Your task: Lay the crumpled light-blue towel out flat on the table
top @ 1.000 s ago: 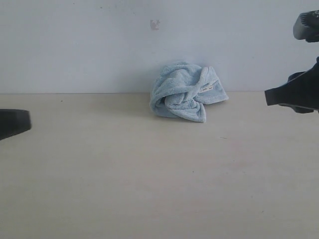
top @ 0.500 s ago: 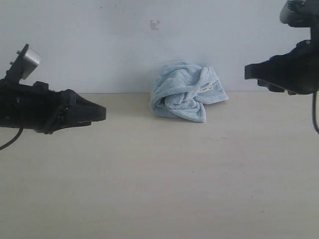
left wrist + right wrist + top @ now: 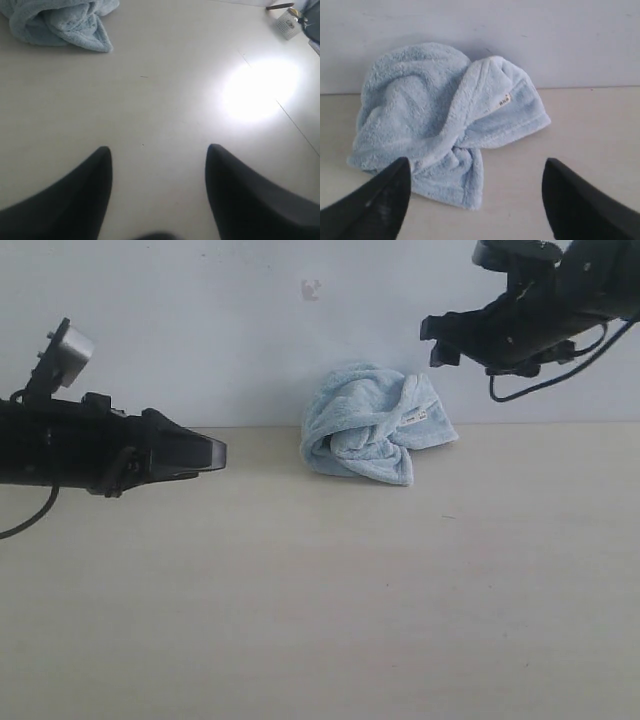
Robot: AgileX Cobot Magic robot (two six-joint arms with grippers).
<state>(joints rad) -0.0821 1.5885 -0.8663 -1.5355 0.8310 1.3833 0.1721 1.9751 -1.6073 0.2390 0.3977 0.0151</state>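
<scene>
Approach step, nothing grabbed yet. Towel (image 3: pixel 377 424) sits bunched at far edge of table (image 3: pixel 320 600), right up against the wall (image 3: pixel 200 330), roughly mid-width. Left gripper (image 3: pixel 157 152) is well above the table, well left of the towel, jaws apart w/ only bare tabletop between them. Right gripper (image 3: pixel 475 170) hangs above and just right of the towel, jaws wide, towel framed between the tips in the wrist cam, not touching. Both released, holding nothing. Next imo: each side needs a hem or corner to pinch, then pull apart L/R and drag toward the near side so it lays out. Label (image 3: pixel 504 100) marks a hemmed corner flap on the right side, prob best target for right arm; left has to close in a lot first. Material: pale blue fluffy terry, soft, twisted into a knot-ish wad w/ folds tucked under, so one pull likely won't clear it. Table matte beige, faint grain, glare patch in left cam.
</scene>
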